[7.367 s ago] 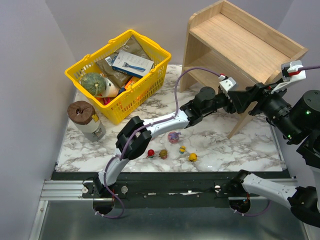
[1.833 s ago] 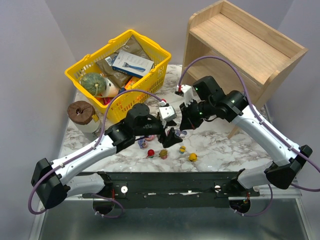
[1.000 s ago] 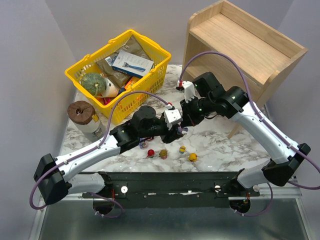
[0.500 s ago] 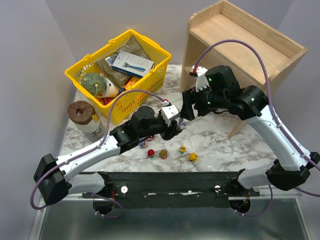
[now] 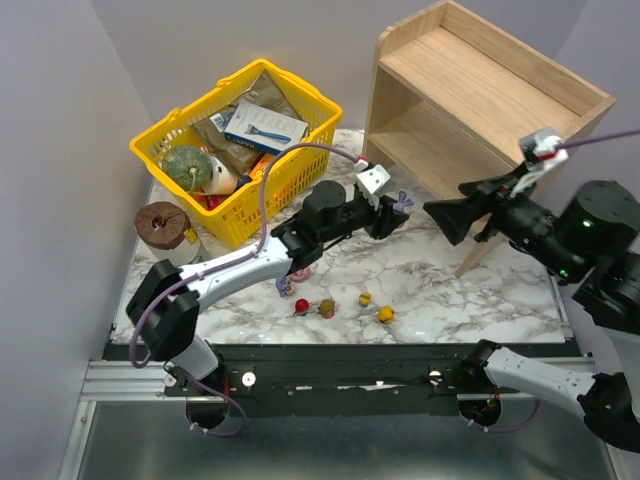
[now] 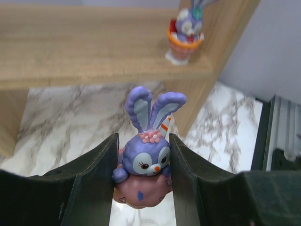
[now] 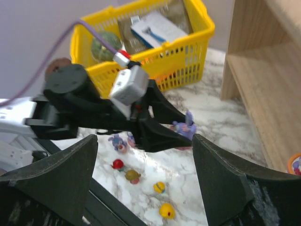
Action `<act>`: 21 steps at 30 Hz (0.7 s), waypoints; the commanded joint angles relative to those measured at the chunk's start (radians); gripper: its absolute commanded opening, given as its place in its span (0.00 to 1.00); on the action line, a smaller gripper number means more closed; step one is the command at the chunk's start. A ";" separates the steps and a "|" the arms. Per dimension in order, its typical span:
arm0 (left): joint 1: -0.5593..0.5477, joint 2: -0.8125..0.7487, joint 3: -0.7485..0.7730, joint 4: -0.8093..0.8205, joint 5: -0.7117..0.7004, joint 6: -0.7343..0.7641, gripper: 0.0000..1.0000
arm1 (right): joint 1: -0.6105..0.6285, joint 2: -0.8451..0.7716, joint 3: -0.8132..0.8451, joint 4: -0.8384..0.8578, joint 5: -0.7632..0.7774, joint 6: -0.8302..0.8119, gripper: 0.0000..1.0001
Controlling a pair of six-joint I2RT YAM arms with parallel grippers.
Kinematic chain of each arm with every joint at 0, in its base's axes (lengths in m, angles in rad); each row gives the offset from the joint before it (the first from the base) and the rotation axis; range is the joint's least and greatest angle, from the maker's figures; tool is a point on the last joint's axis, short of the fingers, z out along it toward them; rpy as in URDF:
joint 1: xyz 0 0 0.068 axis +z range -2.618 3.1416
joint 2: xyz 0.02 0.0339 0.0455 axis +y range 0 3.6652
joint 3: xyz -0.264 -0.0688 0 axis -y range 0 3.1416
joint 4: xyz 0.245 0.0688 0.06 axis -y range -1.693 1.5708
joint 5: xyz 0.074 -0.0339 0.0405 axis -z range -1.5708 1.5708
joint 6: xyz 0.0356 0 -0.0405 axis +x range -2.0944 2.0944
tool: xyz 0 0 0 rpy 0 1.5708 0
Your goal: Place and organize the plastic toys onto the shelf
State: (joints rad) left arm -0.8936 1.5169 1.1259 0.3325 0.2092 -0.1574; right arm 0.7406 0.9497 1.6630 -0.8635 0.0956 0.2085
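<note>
Since half a sec ago: left claw [image 6: 143, 140] has swung out twd the shelf [image 5: 480, 95], bunny toy [image 6: 146, 162] w/ it. Right claw [image 5: 445, 220] has backed off to the right, away from the toy cluster.

Nearest, behind & below the left claw, loose toys lie by the worktop's front edge: red one [image 5: 301, 306], olive-brown one [image 5: 326, 308], small yellow one [image 5: 365, 298], bigger yellow one [image 5: 386, 315], w/ two purple ones [image 7: 117, 141] just past them. Bare marble under & ahead of the left claw, up to the shelf foot.

Right claw faces the left one across a gap, jaws spread wide, nothing in them. Left claw's fingers [image 6: 94, 174] pinch the bunny toy at both sides of its round pink base, ears upright above the tips; opening is only the toy's width.

Ahead & above runs the lower tier's front edge. A purple toy in an orange cup [image 6: 185, 29] stands there, up-right of the claw, by the side panel. Yellow basket [image 5: 262, 200] sits back off the claw's left.
</note>
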 commanded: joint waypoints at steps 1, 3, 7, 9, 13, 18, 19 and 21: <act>0.010 0.129 0.171 0.198 0.025 -0.065 0.00 | 0.006 -0.025 -0.008 0.118 -0.028 -0.041 0.89; 0.010 0.202 0.221 0.230 0.039 -0.079 0.00 | 0.005 -0.003 0.032 0.072 -0.036 -0.047 0.89; 0.009 0.310 0.337 0.278 0.004 -0.080 0.00 | 0.005 -0.003 0.043 0.040 -0.025 -0.041 0.89; 0.010 0.386 0.397 0.266 -0.007 -0.068 0.00 | 0.006 -0.012 0.034 0.041 -0.028 -0.037 0.89; 0.007 0.491 0.581 0.201 0.009 -0.057 0.00 | 0.006 -0.023 0.011 0.041 -0.028 -0.049 0.89; 0.008 0.565 0.641 0.195 -0.033 -0.042 0.00 | 0.005 -0.017 0.011 0.040 0.007 -0.069 0.89; 0.008 0.575 0.655 0.198 -0.039 -0.038 0.00 | 0.006 -0.017 0.009 0.038 0.013 -0.069 0.89; 0.007 0.601 0.664 0.211 -0.051 -0.031 0.00 | 0.006 -0.020 0.001 0.037 0.016 -0.076 0.89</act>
State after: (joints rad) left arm -0.8848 2.0789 1.7401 0.5007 0.2096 -0.2146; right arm 0.7406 0.9401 1.6814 -0.8120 0.0853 0.1619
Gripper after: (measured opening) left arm 0.521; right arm 0.886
